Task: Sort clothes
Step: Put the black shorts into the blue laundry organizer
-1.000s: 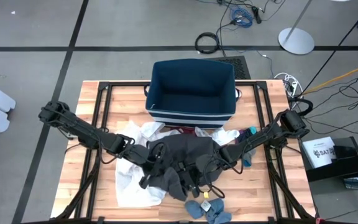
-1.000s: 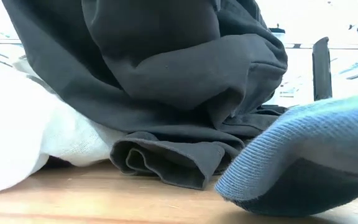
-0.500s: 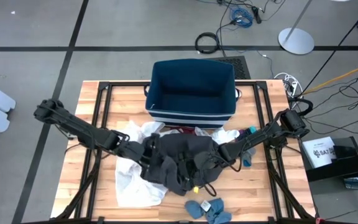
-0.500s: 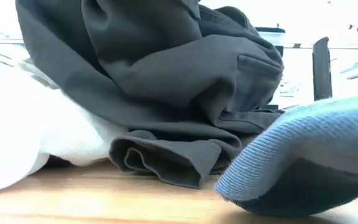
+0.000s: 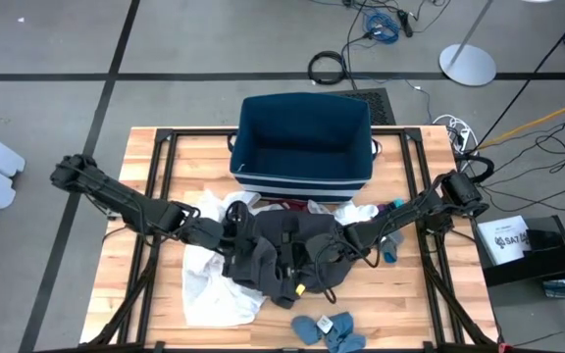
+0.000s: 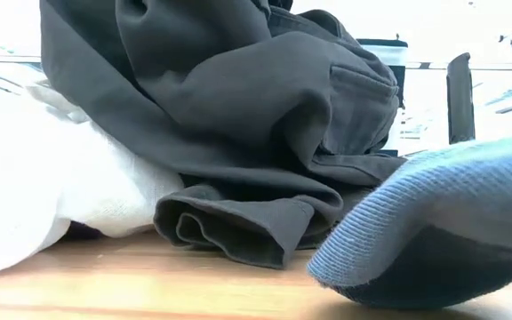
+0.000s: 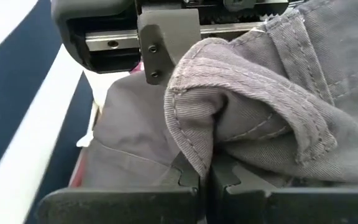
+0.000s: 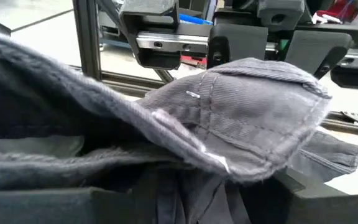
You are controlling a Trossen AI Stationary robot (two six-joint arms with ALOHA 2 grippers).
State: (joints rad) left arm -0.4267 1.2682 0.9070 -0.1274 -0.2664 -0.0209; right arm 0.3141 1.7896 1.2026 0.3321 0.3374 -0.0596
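From overhead, both arms met over the dark grey garment, bunched mid-worktop just in front of the navy bin at the far edge. The left gripper had its jaws clenched on one side of the cloth and the right gripper was part open at the other side. My worry was the pile itself: the white garment lay under and beside the grey one, a maroon piece peeked out by the bin, and any lift could drag those along. The blue socks sat alone at the near edge (easy to sweep off).

At table height, the grey garment slumped over the white one, its hem resting on the wood; a blue sock filled the near corner.

The left wrist view showed a folded seam pinched tight in shut jaws. A thin fold like that might slip.

The right wrist view showed a grey waistband edge draped across part-open jaws.

The worktop was slatted wood on a black frame; cables and a round stand base littered the grey floor.
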